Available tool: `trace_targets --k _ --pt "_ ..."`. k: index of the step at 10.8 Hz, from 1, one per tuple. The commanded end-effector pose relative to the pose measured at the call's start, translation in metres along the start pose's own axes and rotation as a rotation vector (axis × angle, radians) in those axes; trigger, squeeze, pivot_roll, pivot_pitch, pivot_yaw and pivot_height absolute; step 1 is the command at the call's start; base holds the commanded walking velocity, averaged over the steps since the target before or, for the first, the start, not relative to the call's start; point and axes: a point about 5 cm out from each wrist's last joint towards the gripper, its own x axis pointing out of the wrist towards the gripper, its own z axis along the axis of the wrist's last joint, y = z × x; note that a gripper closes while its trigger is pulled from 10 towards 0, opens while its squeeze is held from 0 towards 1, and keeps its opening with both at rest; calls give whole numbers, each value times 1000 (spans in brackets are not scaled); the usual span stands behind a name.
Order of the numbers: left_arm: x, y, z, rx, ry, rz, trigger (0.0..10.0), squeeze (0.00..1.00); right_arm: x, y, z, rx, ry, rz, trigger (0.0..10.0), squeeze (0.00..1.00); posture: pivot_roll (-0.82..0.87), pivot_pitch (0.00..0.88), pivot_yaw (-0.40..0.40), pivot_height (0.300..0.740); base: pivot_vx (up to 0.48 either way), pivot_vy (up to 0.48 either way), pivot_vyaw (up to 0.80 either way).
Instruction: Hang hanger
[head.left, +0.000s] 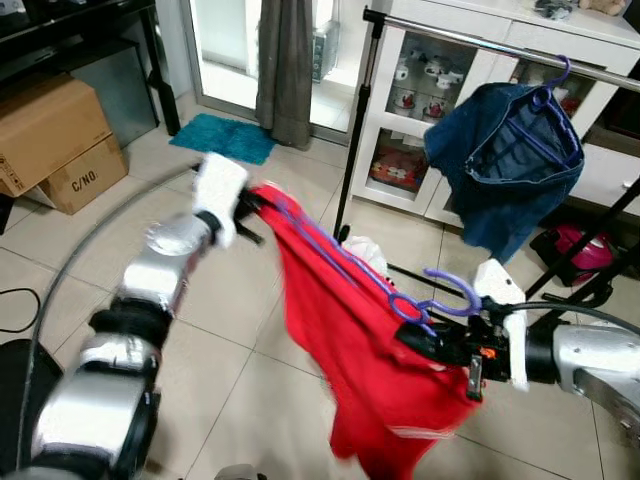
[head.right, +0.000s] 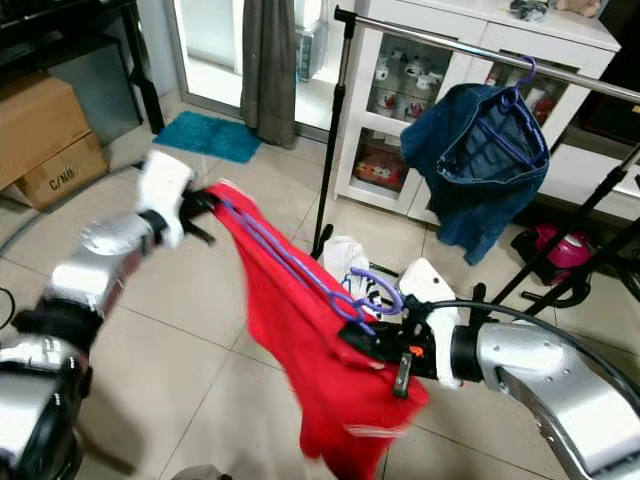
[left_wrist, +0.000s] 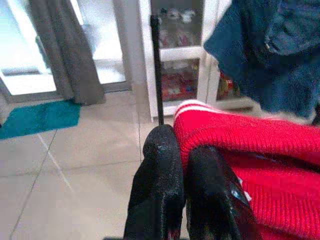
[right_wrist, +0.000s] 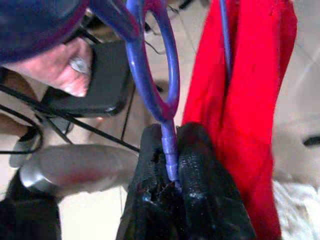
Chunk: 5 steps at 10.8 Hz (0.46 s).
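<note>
My right gripper (right_wrist: 172, 165) is clamped tight on the stem of the purple hanger (head.left: 400, 290), just under its hook, and the wrist view shows both black fingers (right_wrist: 207, 200) pressed against the plastic. The hanger carries a red knit garment (head.left: 370, 370) that hangs low in the middle of the head view, its hook pointing toward 2 o'clock. My left gripper (head.left: 250, 212) sits at 10 o'clock of the garment; in the wrist view its fingers (left_wrist: 157, 190) are closed together with the red knit touching them on one side, but I cannot tell whether any cloth is pinched between them. The metal clothes rail (head.left: 500, 45) runs across the top at 1 o'clock, and a blue denim garment (head.left: 505, 165) already hangs from it on a second purple hanger (head.left: 550, 95). Behind the rail stands a white glass-door cabinet (head.left: 425, 80). The floor is pale tile (head.left: 230, 290), with a teal mat (head.left: 222, 137) and a grey curtain (head.left: 283, 65) at 11 o'clock and cardboard boxes (head.left: 55, 145) at 9 o'clock.
</note>
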Motion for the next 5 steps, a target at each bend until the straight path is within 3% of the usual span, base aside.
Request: trace_targets --k 1,2,3,4,5 --pt "-21 52 21 -53 -85 250 0 0 -5 1 -17 97 50 9 0 0 -24 0 -91 740 0 0 0" --pt "-18 45 18 -59 -81 206 0 0 -2 -3 -13 118 -3 -33 0 0 -24 0 -89 740 0 0 0" --pt "-7 13 12 -45 -90 28 0 0 8 -27 -8 201 -124 -277 0 0 -23 0 -88 740 0 0 0" --pt "-2 -13 11 -30 -105 -101 0 0 15 -40 -4 270 -209 -421 0 0 -23 0 -88 740 0 0 0" --pt "-1 -28 10 -11 -110 -169 0 0 18 -46 -1 312 -254 -488 0 0 -23 0 -88 740 0 0 0"
